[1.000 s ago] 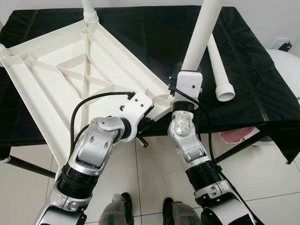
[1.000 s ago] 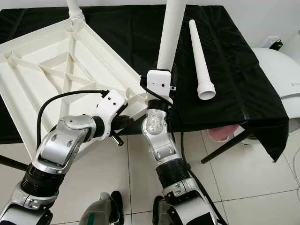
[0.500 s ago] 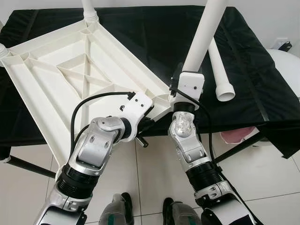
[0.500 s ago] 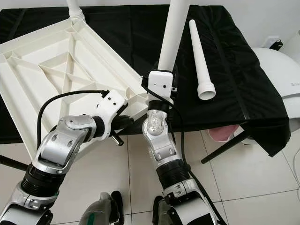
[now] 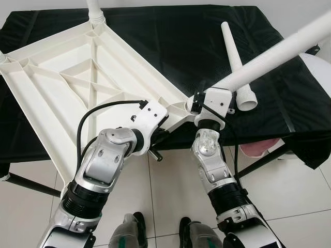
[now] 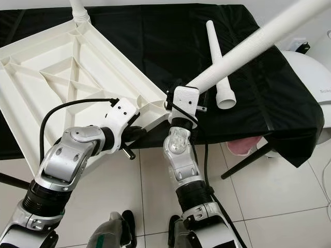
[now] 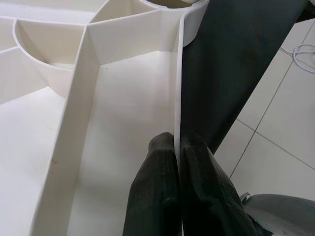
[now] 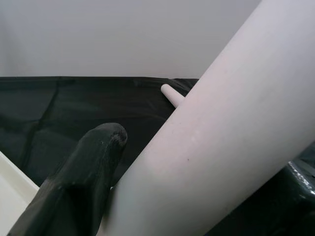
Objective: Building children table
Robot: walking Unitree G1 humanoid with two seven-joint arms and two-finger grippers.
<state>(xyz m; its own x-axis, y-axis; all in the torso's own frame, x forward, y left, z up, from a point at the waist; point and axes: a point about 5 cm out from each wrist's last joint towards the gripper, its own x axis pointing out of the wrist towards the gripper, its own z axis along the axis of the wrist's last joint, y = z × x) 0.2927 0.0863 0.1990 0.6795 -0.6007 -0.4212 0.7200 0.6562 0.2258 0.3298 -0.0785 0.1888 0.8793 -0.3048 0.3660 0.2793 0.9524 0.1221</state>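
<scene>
An upturned white tabletop (image 5: 77, 88) lies on the black-covered counter (image 5: 170, 36). The left gripper (image 7: 176, 147) is clenched on the tabletop's near rim. Beside that corner, the right gripper (image 5: 199, 103) grasps a white leg (image 5: 274, 57), tilted away. Another loose leg (image 5: 237, 62) lies beyond.

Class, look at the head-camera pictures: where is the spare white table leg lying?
The spare table leg lies flat on the black cloth, on the robot's right, just beyond the slanting leg that the right gripper holds.
</scene>
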